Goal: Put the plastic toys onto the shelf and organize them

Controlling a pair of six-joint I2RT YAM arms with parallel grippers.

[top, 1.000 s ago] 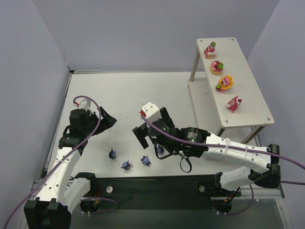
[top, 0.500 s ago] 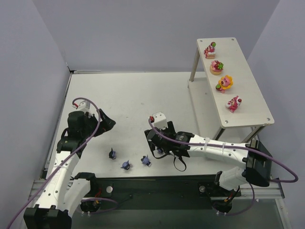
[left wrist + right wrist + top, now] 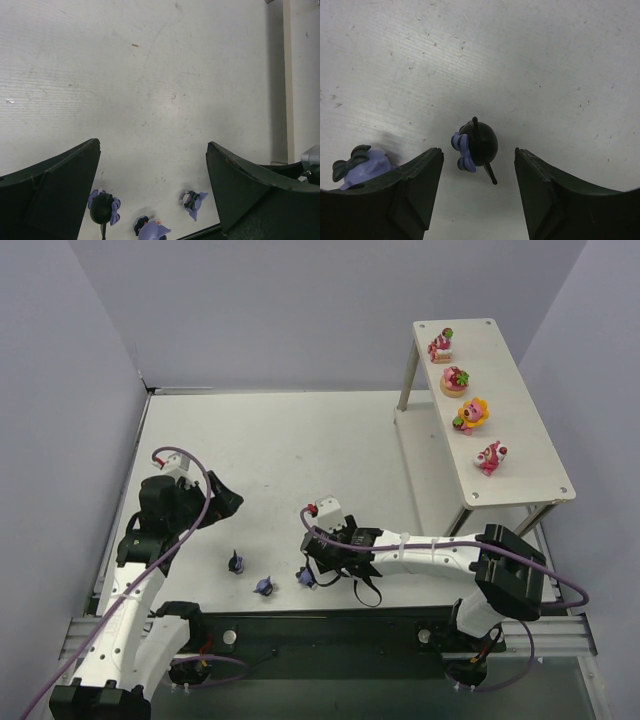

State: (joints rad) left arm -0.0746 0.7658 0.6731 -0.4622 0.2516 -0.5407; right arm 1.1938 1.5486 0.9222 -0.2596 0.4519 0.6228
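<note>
Shelf [image 3: 520,430] on the right had four pink toys [image 3: 466,415] along its top board. Our left gripper [image 3: 152,150] hung wide open over the table [image 3: 280,440]. Our right gripper [image 3: 477,152] sat low, jaws partly apart either side of a dark toy [image 3: 479,142], not touching. We figured: centre first, squeeze gently, mind the neighbour toy [image 3: 360,165] just beside.

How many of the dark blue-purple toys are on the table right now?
4. Three stand near the front edge of the table: left toy, middle toy, right toy. The fourth toy sits inside the open right gripper, clear only in the right wrist view.
</note>
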